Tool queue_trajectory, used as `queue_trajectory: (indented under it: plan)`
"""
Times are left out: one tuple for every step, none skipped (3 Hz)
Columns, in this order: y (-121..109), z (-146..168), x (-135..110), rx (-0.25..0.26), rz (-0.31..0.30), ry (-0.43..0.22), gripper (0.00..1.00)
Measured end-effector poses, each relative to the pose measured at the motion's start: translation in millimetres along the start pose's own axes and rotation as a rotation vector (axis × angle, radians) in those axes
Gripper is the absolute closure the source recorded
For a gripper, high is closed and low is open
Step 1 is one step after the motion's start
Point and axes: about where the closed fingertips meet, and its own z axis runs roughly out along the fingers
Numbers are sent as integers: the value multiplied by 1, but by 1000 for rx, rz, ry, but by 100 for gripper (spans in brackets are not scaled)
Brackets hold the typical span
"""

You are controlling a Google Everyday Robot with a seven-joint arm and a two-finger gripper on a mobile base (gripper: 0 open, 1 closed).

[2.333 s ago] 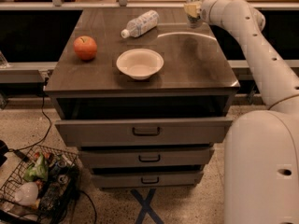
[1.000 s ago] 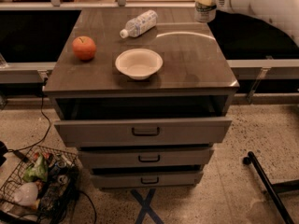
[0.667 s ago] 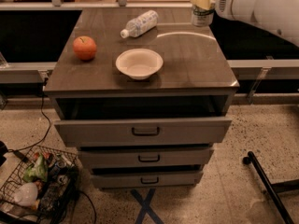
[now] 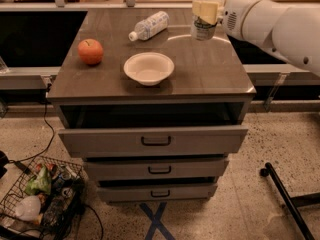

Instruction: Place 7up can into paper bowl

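Observation:
The 7up can (image 4: pixel 204 28) is silvery with a silver top and hangs upright in the air above the right rear part of the dark cabinet top (image 4: pixel 210 69). My gripper (image 4: pixel 206 11) comes in from the right on a white arm and is shut on the can, its pale fingers (image 4: pixel 205 10) across the can's upper half. The paper bowl (image 4: pixel 149 68) is off-white, round and upright, and sits near the middle front of the cabinet top. It lies to the left of and nearer than the can. The bowl holds nothing.
A red apple (image 4: pixel 90 51) sits at the left of the top. A clear plastic water bottle (image 4: pixel 149 25) lies on its side at the rear. Drawers (image 4: pixel 156 141) are below. A wire basket of items (image 4: pixel 42 198) stands on the floor at the left, a black stand leg (image 4: pixel 283 195) at the right.
My gripper with the can has moved left and toward the front over the cabinet top, closer to the bowl. The bowl, apple and bottle have not moved.

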Motion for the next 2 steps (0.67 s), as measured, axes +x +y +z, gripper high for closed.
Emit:
queue_trajectory:
  plan:
    - [23,3,8,-68,40,-43,100]
    - [47,11,20,-126,33,-67,100]
